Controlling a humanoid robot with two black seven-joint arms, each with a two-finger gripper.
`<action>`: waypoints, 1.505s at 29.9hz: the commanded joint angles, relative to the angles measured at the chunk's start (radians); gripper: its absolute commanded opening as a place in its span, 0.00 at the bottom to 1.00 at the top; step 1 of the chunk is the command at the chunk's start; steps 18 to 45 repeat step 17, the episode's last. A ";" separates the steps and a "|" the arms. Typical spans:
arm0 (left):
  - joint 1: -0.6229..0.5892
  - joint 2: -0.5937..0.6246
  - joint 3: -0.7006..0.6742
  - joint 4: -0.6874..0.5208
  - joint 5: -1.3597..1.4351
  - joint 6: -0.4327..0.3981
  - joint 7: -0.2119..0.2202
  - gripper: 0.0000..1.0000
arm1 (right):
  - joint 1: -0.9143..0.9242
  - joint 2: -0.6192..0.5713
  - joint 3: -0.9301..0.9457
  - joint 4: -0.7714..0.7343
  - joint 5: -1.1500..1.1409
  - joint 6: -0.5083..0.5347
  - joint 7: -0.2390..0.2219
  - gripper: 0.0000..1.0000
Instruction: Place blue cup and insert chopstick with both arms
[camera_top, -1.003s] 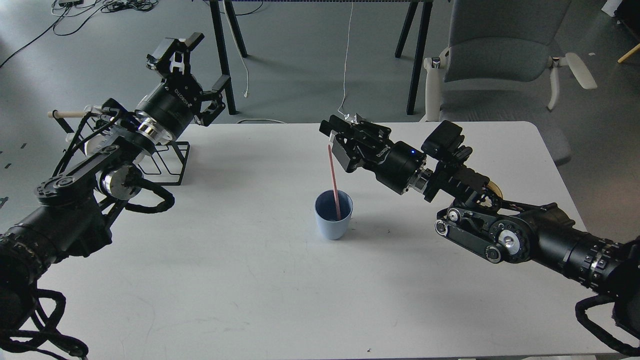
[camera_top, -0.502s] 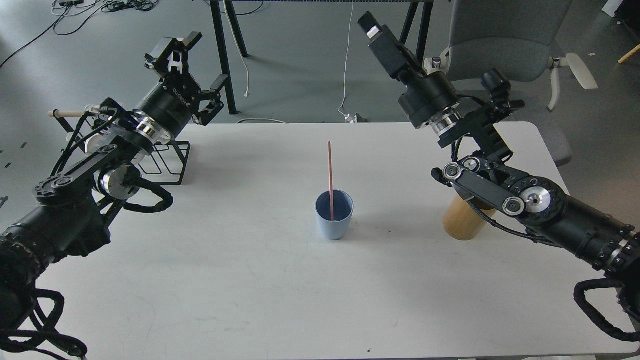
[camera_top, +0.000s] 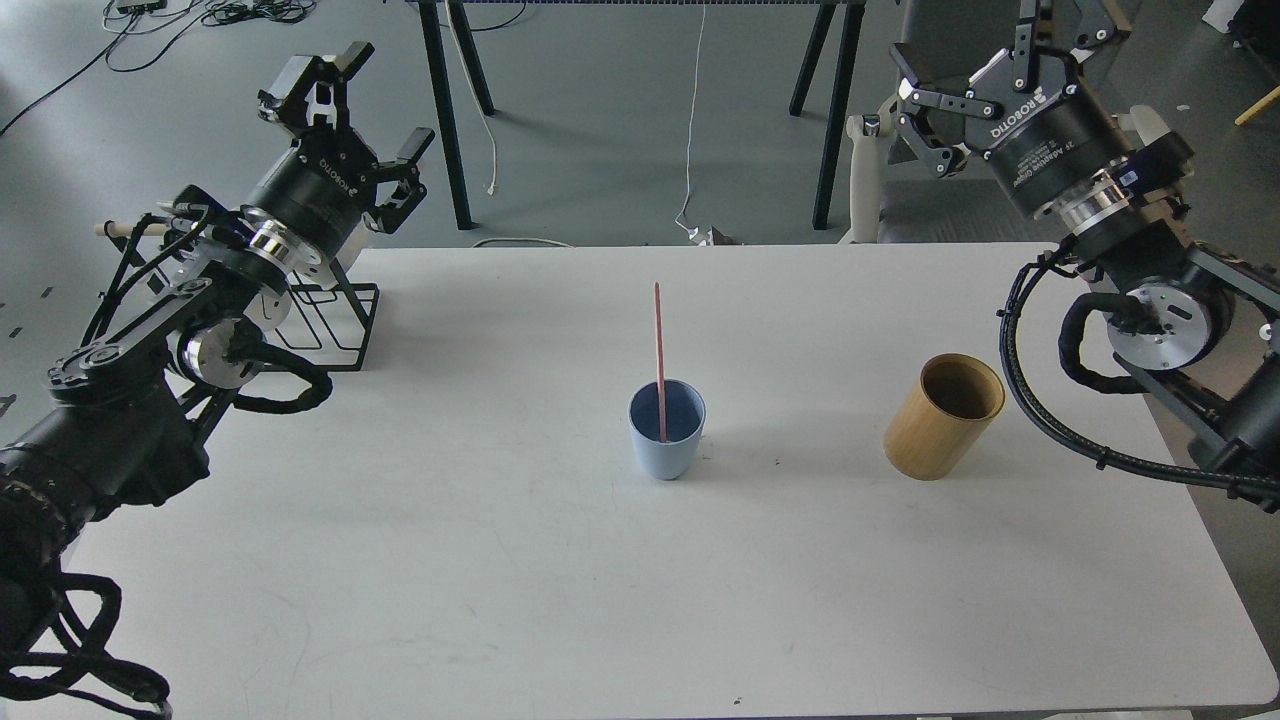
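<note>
The blue cup (camera_top: 667, 440) stands upright near the middle of the white table (camera_top: 500, 560). The pink-red chopstick (camera_top: 659, 340) stands in it, nearly upright, its top well above the rim. My left gripper (camera_top: 375, 100) is open and empty, raised over the table's far left corner, far from the cup. My right gripper (camera_top: 1000, 45) is open and empty, raised high at the far right above the table's back edge, its fingertips partly cut off by the top of the view. Neither gripper touches the cup or the chopstick.
A tan bamboo cylinder (camera_top: 943, 418) stands upright to the right of the cup. A black wire rack (camera_top: 335, 315) with a pale wooden rod (camera_top: 122, 228) sits at the far left under my left arm. A grey chair (camera_top: 960, 200) and table legs (camera_top: 835, 120) stand behind.
My right gripper let go of the chopstick, opened and swung up and to the right, uncovering the bamboo cylinder. The chopstick stays in the cup. My left gripper drew slightly up and left.
</note>
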 joint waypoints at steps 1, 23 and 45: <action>0.002 0.016 -0.022 0.001 -0.001 0.000 0.000 0.98 | -0.012 0.001 0.002 -0.020 0.014 0.026 0.000 0.99; 0.000 0.020 -0.065 -0.003 -0.035 0.000 0.000 0.98 | -0.052 0.103 0.097 -0.088 0.022 0.026 0.000 0.99; 0.000 0.020 -0.065 -0.003 -0.035 0.000 0.000 0.98 | -0.052 0.103 0.097 -0.088 0.022 0.026 0.000 0.99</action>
